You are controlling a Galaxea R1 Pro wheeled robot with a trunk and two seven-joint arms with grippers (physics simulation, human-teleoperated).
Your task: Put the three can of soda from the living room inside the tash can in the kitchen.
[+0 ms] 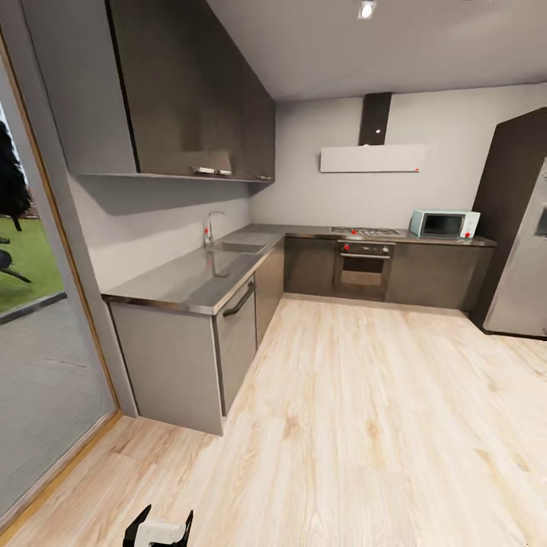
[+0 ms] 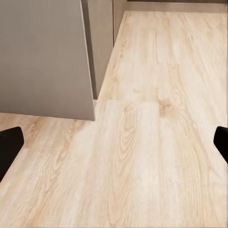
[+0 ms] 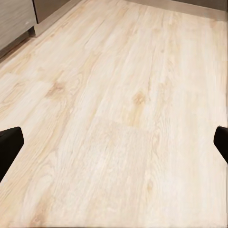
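I am in the kitchen, facing its steel countertop [image 1: 190,277] and grey cabinets [image 1: 178,365]. The soda cans and the trash can are out of view. My left gripper [image 1: 158,528] peeks in at the bottom edge of the head view. In the left wrist view the left gripper [image 2: 115,145] is open, its dark fingertips [image 2: 9,147] far apart over bare wood floor beside a cabinet corner [image 2: 88,95]. My right gripper [image 3: 115,145] is open too, with only floor planks between its fingertips [image 3: 9,148].
A sink [image 1: 241,247] with a tap [image 1: 210,226] sits in the counter. An oven [image 1: 365,267], a pale microwave [image 1: 444,223] and a tall fridge [image 1: 524,258] line the back and right. A glass garden door [image 1: 38,365] stands at left. Light wood floor [image 1: 365,425] spreads ahead.
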